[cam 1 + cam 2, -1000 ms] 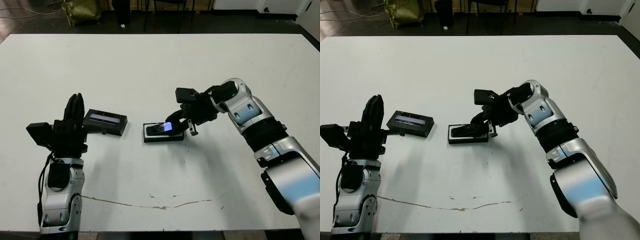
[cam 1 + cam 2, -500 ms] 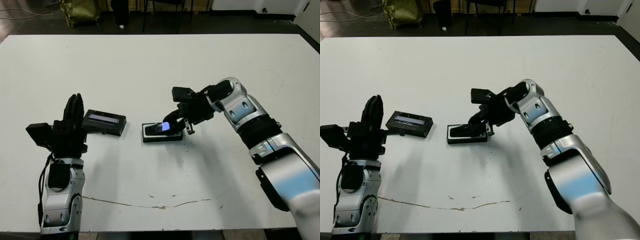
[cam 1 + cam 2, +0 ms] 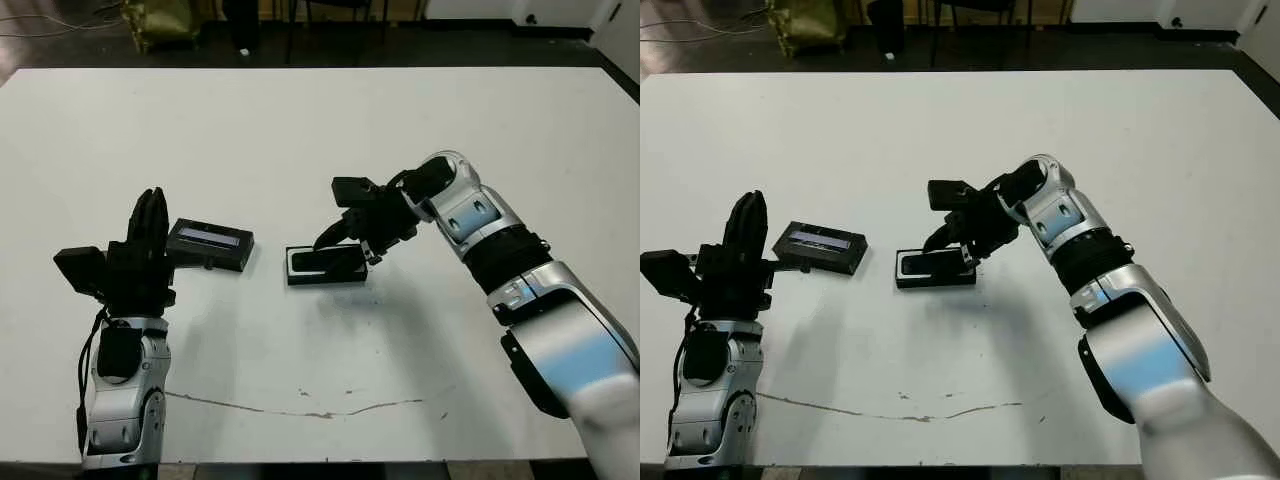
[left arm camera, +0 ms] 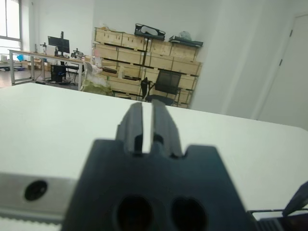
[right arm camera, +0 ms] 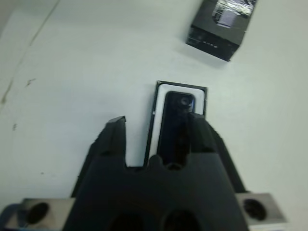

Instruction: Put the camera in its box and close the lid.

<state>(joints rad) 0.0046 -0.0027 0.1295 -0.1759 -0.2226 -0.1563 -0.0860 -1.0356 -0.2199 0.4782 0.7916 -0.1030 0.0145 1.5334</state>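
Note:
The box (image 3: 296, 266), a shallow black tray with a white lining, sits at the table's middle. The camera (image 5: 175, 126), a slim black bar, lies lengthwise inside the box (image 5: 181, 87). My right gripper (image 3: 349, 245) hovers just above the box's right end, open; its fingers (image 5: 113, 138) straddle the camera's near end without holding it. The lid (image 3: 210, 244), black with a pale strip on top, lies flat left of the box and apart from it. My left gripper (image 3: 150, 214) points forward, about level, just left of the lid, shut and empty.
The white table (image 3: 320, 130) runs wide on all sides. A thin dark crack (image 3: 300, 410) crosses it near the front edge. Beyond the far edge are a dark floor and a yellowish bag (image 3: 160, 20).
The camera was tilted up in my right gripper with its bluish patch showing; now it lies down in the box and the fingers are off it. The right gripper shifted slightly left.

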